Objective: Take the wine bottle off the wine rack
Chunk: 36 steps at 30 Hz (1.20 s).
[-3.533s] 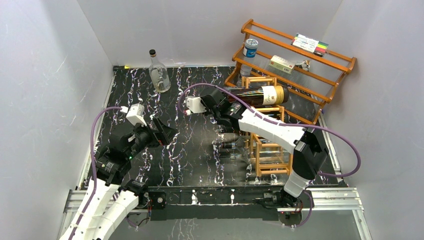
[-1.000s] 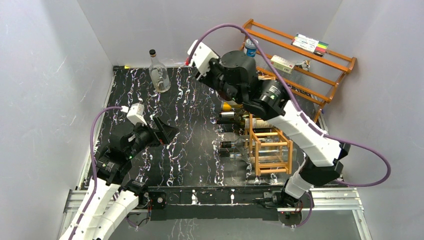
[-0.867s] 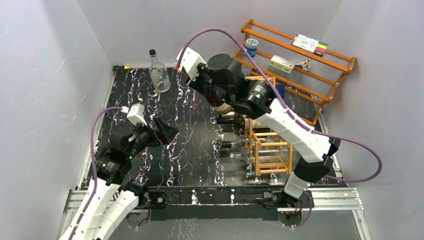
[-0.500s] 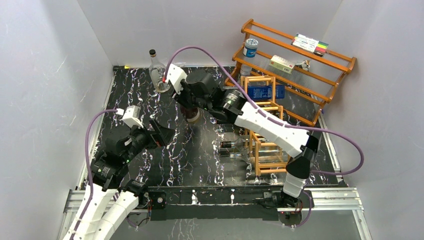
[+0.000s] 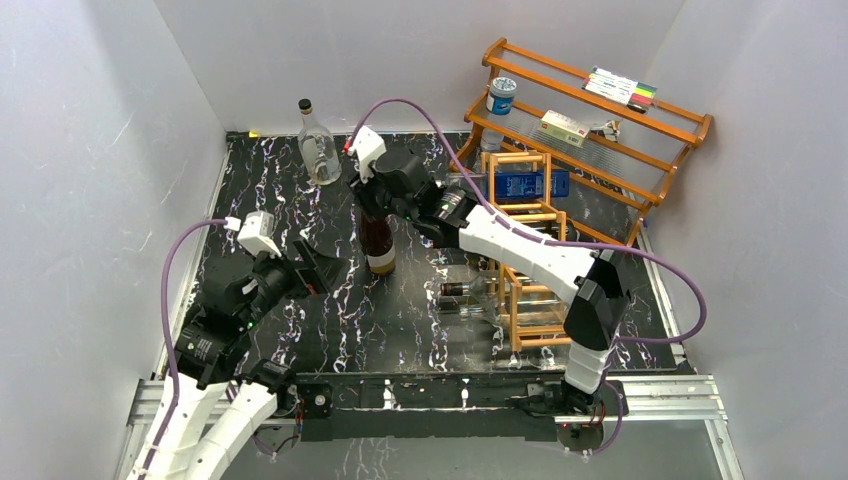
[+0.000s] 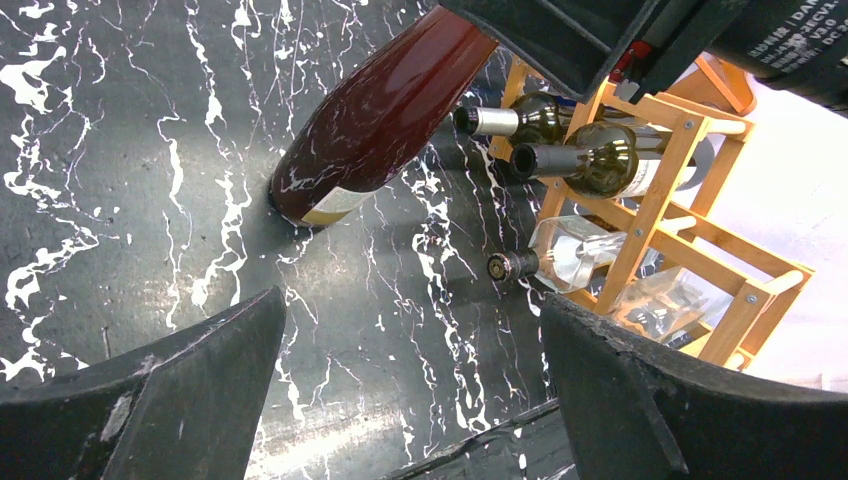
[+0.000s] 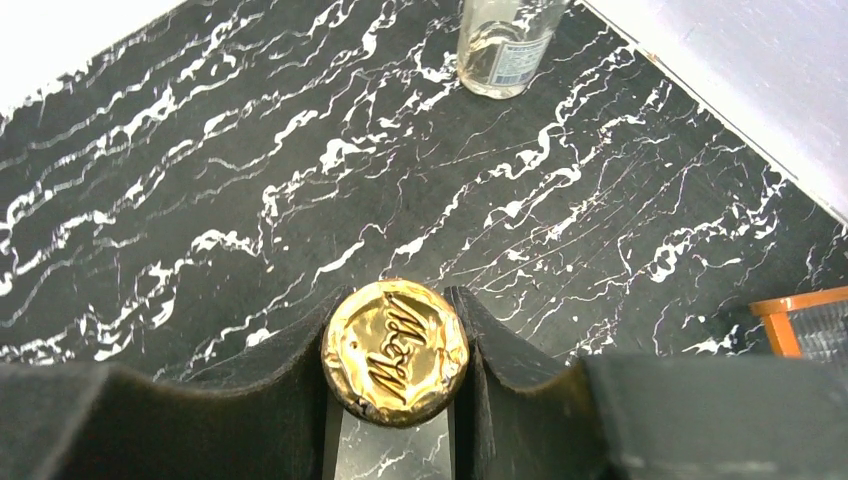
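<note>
The dark red wine bottle [image 5: 377, 243] stands upright on the black marbled table [image 5: 400, 320], left of the wine rack [image 5: 530, 270]. My right gripper [image 5: 385, 185] is shut on the bottle's neck from the side; the right wrist view shows its gold foil cap [image 7: 395, 352] clamped between the two fingers. The left wrist view shows the bottle's body [image 6: 375, 115] with its base on the table, and the orange-brown lattice rack [image 6: 660, 210] with several bottles lying in it. My left gripper [image 5: 318, 270] is open and empty, over the table left of the bottle.
A clear glass bottle [image 5: 318, 150] stands at the back of the table, also in the right wrist view [image 7: 505, 45]. A two-tier orange shelf [image 5: 590, 130] with a can and boxes stands at the back right. Grey walls enclose the table.
My right arm lifted the wine bottle off the rack, swung it left, turned it upright and lowered it onto the table. My left arm shifted slightly.
</note>
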Motion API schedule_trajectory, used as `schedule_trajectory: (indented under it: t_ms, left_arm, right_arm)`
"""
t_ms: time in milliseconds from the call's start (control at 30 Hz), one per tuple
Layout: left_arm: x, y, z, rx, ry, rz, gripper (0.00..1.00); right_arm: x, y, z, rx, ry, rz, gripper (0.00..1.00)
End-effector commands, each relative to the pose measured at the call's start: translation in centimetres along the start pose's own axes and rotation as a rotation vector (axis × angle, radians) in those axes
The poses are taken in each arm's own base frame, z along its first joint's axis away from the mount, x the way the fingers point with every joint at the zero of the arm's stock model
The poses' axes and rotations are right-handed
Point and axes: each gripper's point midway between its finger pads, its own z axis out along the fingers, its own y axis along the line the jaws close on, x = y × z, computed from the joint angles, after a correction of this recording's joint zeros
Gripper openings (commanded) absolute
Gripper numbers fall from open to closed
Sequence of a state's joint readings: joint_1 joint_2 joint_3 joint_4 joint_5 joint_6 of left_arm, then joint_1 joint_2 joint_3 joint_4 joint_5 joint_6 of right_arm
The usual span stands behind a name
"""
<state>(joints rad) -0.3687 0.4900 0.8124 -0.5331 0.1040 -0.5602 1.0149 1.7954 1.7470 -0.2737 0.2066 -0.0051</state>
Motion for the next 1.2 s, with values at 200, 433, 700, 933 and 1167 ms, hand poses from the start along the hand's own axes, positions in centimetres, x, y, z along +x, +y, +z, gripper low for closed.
schedule_trajectory:
  t_ms: [200, 433, 700, 933, 1167]
  left_arm:
    - [-1.6, -1.6, 0.0, 0.038, 0.013, 0.046, 0.98]
    - [-2.0, -1.9, 0.2, 0.043, 0.013, 0.051, 0.98]
    - [-2.5, -1.9, 0.1, 0.033, -0.001, 0.050, 0.98]
    - [-2.9, -2.2, 0.1, 0.035, -0.001, 0.048, 0.98]
    - [-3.8, -3.1, 0.6, 0.058, 0.009, 0.076, 0.98]
  right_arm:
    - [-9.1, -4.1, -4.7, 0.055, -0.373, 0.228, 0.14]
    - [-8.9, -2.5, -4.4, -0.034, -0.336, 0.149, 0.25]
    - [-7.9, -0.2, -4.1, -0.120, -0.280, 0.061, 0.51]
    - [-8.9, 0.3, -5.0, -0.148, -0.287, 0.043, 0.82]
    - [-12.8, -1.6, -11.5, -0.076, -0.397, 0.038, 0.98]
